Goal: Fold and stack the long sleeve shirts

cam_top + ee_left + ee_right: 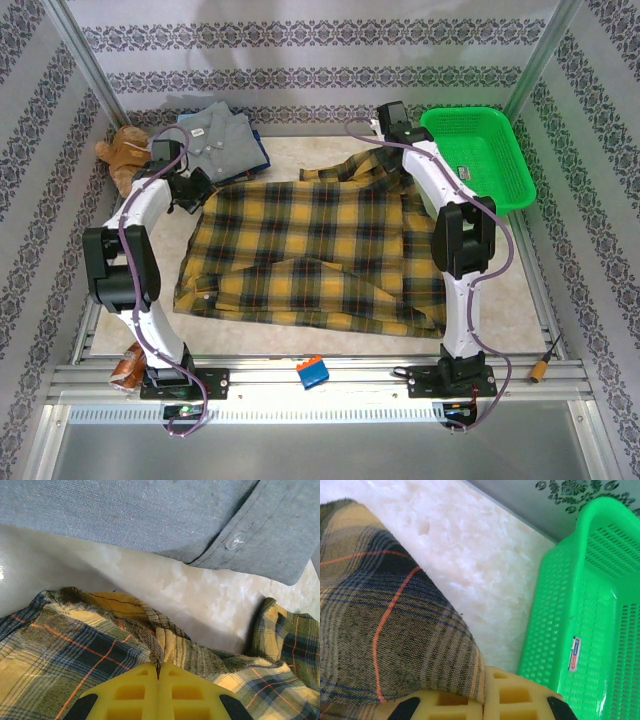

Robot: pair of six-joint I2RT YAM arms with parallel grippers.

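**Plaid shirt spread on worktop, both tools clenched on its far edge**

The plaid shirt lies flat at the centre of the worktop. Its longer extent runs left to right, and a sleeve is at the far edge towards the right. The left tool is pinched shut on the shirt's far-left edge, with a fold of plaid caught between its fingers. The right tool is closed on plaid cloth at the far-right edge, just beside the green basket. The basket stands at the far-right corner with its mesh floor in plain sight. The grey shirt sits folded at far left, collar up, on top of the blue shirt and next to a teddy bear.
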